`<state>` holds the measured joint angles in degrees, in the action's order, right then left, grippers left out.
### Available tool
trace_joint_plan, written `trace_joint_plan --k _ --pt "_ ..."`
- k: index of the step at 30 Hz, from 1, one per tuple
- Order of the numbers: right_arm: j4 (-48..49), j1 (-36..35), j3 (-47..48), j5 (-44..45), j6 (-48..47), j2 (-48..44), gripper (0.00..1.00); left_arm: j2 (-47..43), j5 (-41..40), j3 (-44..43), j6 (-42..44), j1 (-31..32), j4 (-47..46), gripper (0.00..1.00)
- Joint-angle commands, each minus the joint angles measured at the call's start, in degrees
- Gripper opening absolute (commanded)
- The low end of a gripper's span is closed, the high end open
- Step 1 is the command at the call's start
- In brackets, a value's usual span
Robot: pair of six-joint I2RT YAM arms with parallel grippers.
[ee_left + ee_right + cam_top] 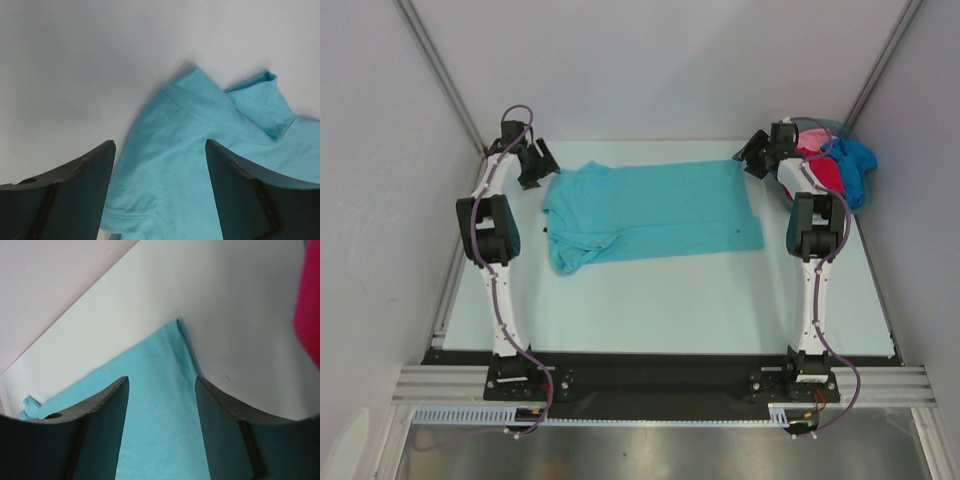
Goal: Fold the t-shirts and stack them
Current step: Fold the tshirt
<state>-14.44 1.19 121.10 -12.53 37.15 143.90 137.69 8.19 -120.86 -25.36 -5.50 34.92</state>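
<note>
Top external: left end effector (pixel 540 168) and right end effector (pixel 754 158) hover spread at upper corners of the teal t-shirt (pixel 650 208). We judge folding has begun; pinch both next.

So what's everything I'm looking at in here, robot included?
teal t-shirt: one, turquoise, folded in half lengthwise at the table's far middle.
red t-shirt: one, crimson, crumpled in the far right corner pile.
pink t-shirt: one, pale pink, same pile, mostly hidden.
blue t-shirt: one, bright blue, that pile's right side.
basket: one, grey-blue, only its rim shows behind the pile.
table: one, pale, under everything.
left arm and right arm: two, white with black joints, near edge.
left gripper: one, black, open over the teal t-shirt's sleeve end.
right gripper: one, black, open over its hem corner.
</note>
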Motion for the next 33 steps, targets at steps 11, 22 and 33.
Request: trace_joint_plan --k 11,22,33 --pt "-4.7 1.6 2.8 2.7 -0.3 2.3 0.62 1.4 -2.9 -4.8 2.3 0.0 0.8 0.78" --pt "-6.7 1.6 3.9 2.6 1.6 4.7 0.62 6.5 0.1 -10.3 2.2 2.9 2.6 0.77" --pt "-5.9 2.1 4.2 -2.1 2.7 5.7 0.62 6.6 3.1 -10.8 1.4 3.9 2.9 0.70"
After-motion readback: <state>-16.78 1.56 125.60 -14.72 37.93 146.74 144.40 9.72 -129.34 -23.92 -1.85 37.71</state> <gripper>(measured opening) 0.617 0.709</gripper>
